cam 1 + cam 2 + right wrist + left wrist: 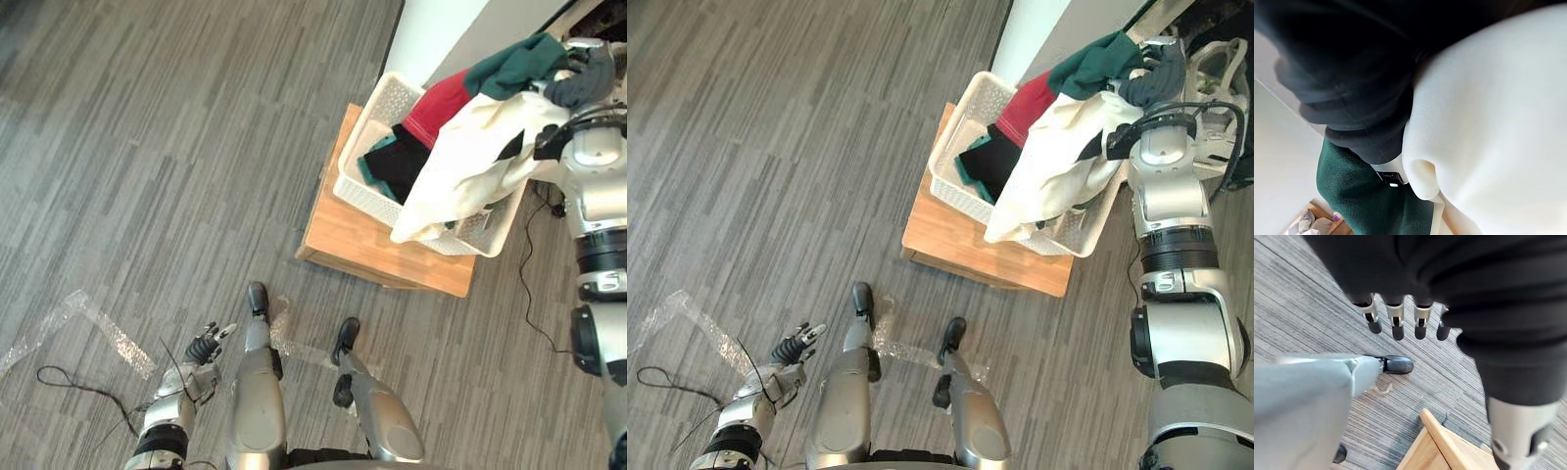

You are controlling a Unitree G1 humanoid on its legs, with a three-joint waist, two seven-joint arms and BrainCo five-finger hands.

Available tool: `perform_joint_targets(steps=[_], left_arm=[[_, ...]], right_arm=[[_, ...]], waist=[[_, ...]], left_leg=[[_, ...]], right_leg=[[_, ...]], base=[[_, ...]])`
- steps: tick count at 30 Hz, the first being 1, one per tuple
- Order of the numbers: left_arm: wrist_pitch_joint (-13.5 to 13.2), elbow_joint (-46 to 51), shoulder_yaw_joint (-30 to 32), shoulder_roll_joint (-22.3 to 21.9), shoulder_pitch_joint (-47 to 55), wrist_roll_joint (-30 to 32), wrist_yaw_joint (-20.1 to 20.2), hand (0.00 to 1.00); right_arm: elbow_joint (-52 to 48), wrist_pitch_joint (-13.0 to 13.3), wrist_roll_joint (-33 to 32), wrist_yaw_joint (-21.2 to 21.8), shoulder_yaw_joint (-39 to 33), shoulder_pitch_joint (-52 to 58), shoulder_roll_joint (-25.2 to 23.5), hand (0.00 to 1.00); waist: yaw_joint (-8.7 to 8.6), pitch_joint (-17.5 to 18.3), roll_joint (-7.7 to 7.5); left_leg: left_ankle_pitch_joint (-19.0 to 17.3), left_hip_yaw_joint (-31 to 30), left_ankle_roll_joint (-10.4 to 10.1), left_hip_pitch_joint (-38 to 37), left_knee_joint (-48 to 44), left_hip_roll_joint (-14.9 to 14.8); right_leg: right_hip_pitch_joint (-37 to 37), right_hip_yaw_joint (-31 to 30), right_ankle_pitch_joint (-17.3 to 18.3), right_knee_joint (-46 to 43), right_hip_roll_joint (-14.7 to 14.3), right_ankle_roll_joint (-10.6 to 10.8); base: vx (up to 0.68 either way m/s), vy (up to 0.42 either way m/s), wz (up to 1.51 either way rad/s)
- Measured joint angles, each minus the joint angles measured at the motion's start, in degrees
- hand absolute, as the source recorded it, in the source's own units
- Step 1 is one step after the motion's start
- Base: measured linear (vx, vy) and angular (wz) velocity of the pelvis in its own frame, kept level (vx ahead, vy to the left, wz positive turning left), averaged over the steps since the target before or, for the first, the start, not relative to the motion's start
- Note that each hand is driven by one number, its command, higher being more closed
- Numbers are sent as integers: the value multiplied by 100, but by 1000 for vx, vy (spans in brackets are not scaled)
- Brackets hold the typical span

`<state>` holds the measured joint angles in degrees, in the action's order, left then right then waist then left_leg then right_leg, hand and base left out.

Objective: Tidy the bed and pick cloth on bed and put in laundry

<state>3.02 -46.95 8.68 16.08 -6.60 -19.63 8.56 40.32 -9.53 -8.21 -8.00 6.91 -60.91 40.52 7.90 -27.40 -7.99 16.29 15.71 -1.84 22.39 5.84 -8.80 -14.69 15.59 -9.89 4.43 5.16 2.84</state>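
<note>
A white laundry basket [364, 199] stands on a low wooden table [353, 240]. Black [402, 162] and red [441, 103] clothes lie in it. My right hand [1161, 73] is raised over the basket's far right corner, shut on a bundle of clothes. A dark green garment [514, 64] sticks out from it. A large cream cloth [1058, 157] hangs down from it across the basket and over the front rim. Up close, the cream cloth [1488, 122] and green garment [1366, 205] cover the fingers. My left hand [204, 345] hangs low at my side, fingers [1396, 323] straight and holding nothing.
Grey plank floor spreads out to the left of the table, with clear tape marks [98, 328] on it near my left hand. A white wall panel [441, 29] rises just behind the basket. The table's corner [1440, 445] is near my legs.
</note>
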Motion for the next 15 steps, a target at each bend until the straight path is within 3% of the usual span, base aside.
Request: perform_joint_targets(steps=[1, 7, 9, 11, 15], left_arm=[[-27, -47, -86, -15, -41, -5, 5, 0], [-250, -104, -411, -137, -374, -160, 18, 0], [-340, -118, -411, -128, -374, -256, 22, 0], [-400, -111, -416, -178, -372, -345, 67, 0], [-447, 50, -426, -313, -331, -452, 147, 0]], right_arm=[[130, -18, -9, 89, 51, 15, -48, 0], [652, -218, -151, 680, 180, 291, -315, 0], [680, -190, -150, 763, 249, 398, -422, 0], [678, -8, -121, 798, 250, 561, -429, 0], [-168, 654, 144, 653, 33, 1488, -447, 0]], waist=[[2, 0, 22], [19, -78, 382], [-33, -86, 430], [-57, -75, 474], [-131, -76, 475]], left_leg=[[0, -1, 1, 32, -19, 25], [-6, -48, 4, 160, -10, 114], [-7, -56, 3, 163, -5, 109], [-8, -59, 2, 149, -6, 103], [-35, 55, 16, -192, -21, 100]], right_leg=[[-32, -2, -10, -2, 21, 15], [-156, 9, 25, -40, 109, 46], [-157, 13, 42, -43, 103, 70], [-140, 20, 49, -46, 99, 77], [141, -47, 79, -61, 114, 88]], base=[[34, 18, 1], [15, 15, 4], [-5, 4, 2], [0, 0, 0], [10, -4, -7]])
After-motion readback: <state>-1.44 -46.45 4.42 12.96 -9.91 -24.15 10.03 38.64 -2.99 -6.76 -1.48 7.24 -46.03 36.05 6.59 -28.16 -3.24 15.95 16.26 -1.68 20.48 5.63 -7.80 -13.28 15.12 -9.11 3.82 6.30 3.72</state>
